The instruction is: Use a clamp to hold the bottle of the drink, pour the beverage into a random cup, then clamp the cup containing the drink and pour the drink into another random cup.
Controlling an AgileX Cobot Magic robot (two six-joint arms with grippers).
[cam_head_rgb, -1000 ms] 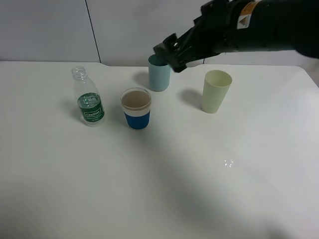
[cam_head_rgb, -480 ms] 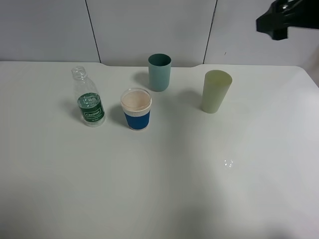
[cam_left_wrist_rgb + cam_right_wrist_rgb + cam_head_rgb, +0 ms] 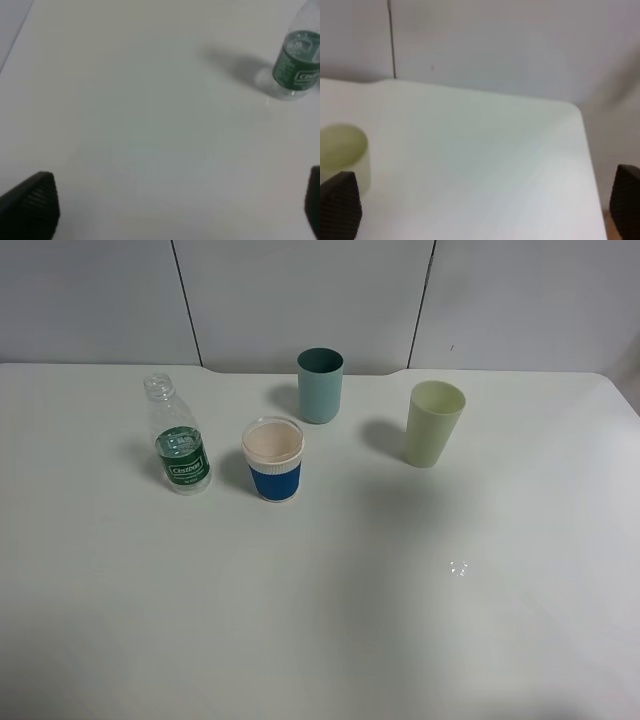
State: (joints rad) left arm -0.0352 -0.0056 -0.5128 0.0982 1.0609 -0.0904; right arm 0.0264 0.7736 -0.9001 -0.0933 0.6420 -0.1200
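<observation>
Clear green-labelled bottle (image 3: 177, 448) stands uncapped; left claw (image 3: 170, 200) and right claw (image 3: 482, 202) gape, holding nothing

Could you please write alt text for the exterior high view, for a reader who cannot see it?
Four containers stand upright and apart on a white table, with no robot arm in view: a clear bottle with a green label at left, a blue-sleeved cup beside it, a teal cup behind, and a pale yellow-green cup at right.

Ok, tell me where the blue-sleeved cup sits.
In the exterior high view the blue-sleeved cup stands left of centre on the table, just right of the bottle, in front of the teal cup.
</observation>
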